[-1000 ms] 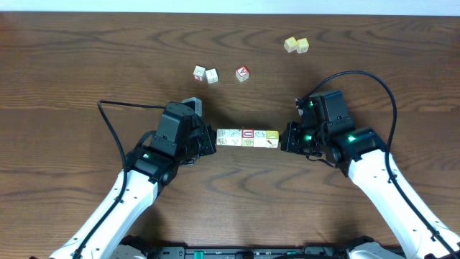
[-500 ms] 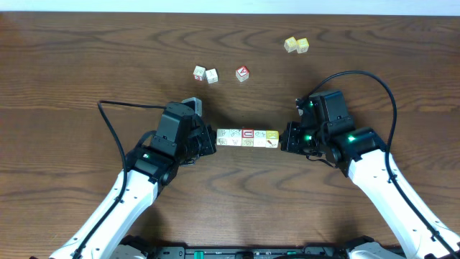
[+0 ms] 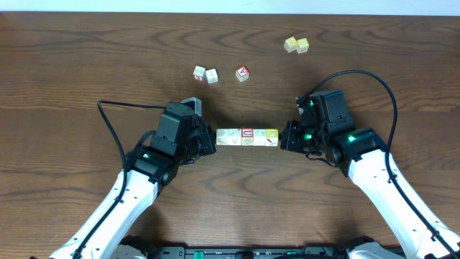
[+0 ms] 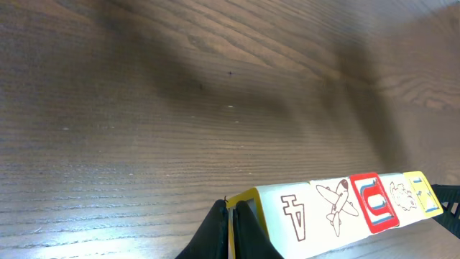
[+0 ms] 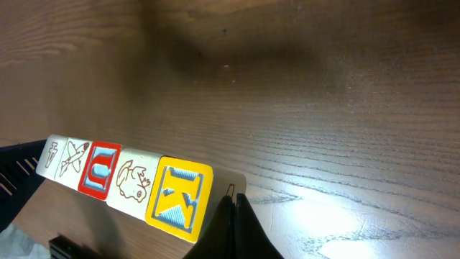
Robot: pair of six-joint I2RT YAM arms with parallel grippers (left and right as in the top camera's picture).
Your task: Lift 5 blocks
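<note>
Overhead: found the blocks (image 3: 247,137) butted face to face in one straight row near the middle of the table (image 3: 72,79), a little toward its near edge, with the long axis laid parallel to that edge. Counted five cubes there, cream faces with small prints, a red-framed one in the middle and a yellow one at the right end. Met the left gripper (image 3: 210,139) at the row's left end and the right gripper (image 3: 285,137) at its right end, each pressed together into a single narrow tip, pinching nothing, set against the outer face of the end cube. Confirmed the same from both wrist views, tip against end face. Judged neither arm the nearer, both in line with the axis and facing each other along it. Judged the lift to depend on keeping both tips on that line, squeezing inward and rising level, lest the row buckle at a joint. Judged the row raised, not resting. Left aside the loose cubes (image 3: 205,74) toward the far edge.
</note>
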